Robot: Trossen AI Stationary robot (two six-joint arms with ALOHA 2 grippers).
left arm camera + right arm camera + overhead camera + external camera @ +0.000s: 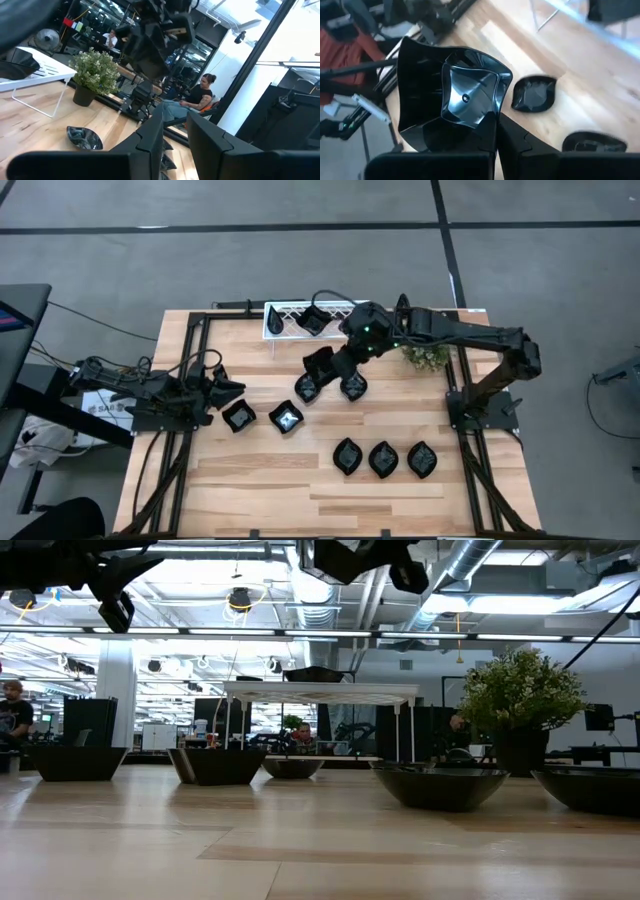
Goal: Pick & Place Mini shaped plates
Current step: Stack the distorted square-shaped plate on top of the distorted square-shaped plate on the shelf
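Observation:
Several glossy black mini shaped plates lie on the wooden table: rounded squares (239,416) (286,417) near my left gripper, two more (307,387) (353,386) at the centre, and a row of leaf shapes (383,459) toward the near edge. Two plates rest on the white lattice tray (285,320) at the far edge. My right gripper (338,366) hangs over the table's centre, shut on a rounded square plate (460,95). At the table's left edge my left gripper (175,145) points level and is open, with nothing between its fingers. My right gripper pinches the square plate's rim (487,122) between its two fingers, at one edge of the plate. The fingers come slanting down from the table's far right. The plate is lifted clear of the table and tilted, its hollow turned toward the wrist camera.
A green potted plant (428,357) stands just beyond the right arm's wrist, right of the tray. Black frame rails (190,350) run along the table's left and right sides. Bare wood lies at the near left (230,490). People sit in the room behind the table.

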